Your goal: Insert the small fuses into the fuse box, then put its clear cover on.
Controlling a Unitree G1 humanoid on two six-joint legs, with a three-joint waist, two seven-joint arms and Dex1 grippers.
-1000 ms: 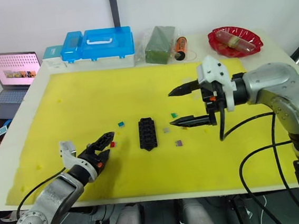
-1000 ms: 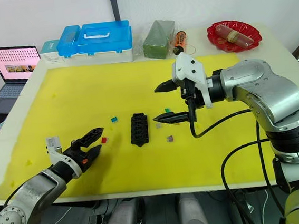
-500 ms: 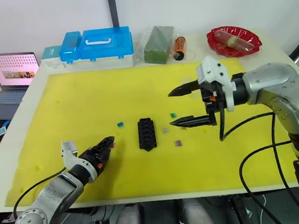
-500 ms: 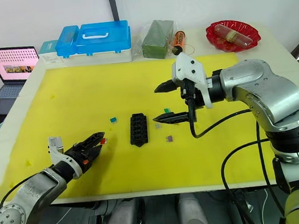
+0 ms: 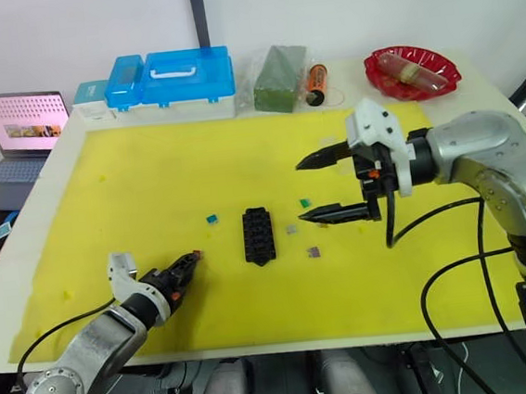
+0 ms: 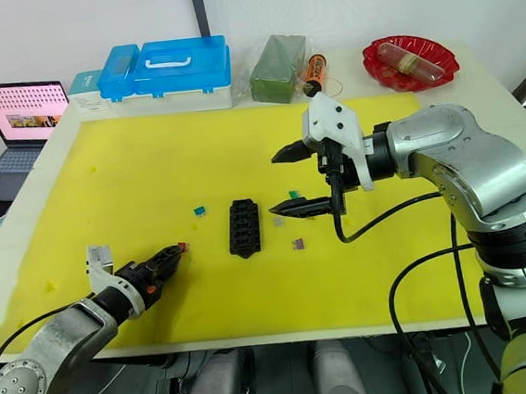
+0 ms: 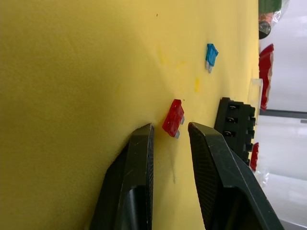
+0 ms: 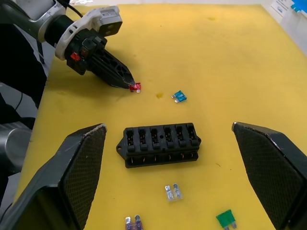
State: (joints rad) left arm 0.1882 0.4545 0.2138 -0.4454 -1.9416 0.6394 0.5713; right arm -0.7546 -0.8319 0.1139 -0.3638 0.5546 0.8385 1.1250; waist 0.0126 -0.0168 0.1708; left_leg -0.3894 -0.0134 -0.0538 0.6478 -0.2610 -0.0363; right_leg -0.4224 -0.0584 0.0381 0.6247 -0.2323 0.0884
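Red fuse: on yellow mat, left of fuse box
Left claw: fingers narrowly parted, tips flanking red fuse
Right claw: spread wide, above mat right of fuse box
Teal fuse: far-left of fuse box

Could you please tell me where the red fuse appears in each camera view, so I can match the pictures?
Left eye view: red fuse at the left gripper tips, left of the fuse box.
Right eye view: same spot.
Left wrist view: just beyond the gripper's fingers.
Right wrist view: at the left gripper's tips.
Shared landmark: the fuse box.
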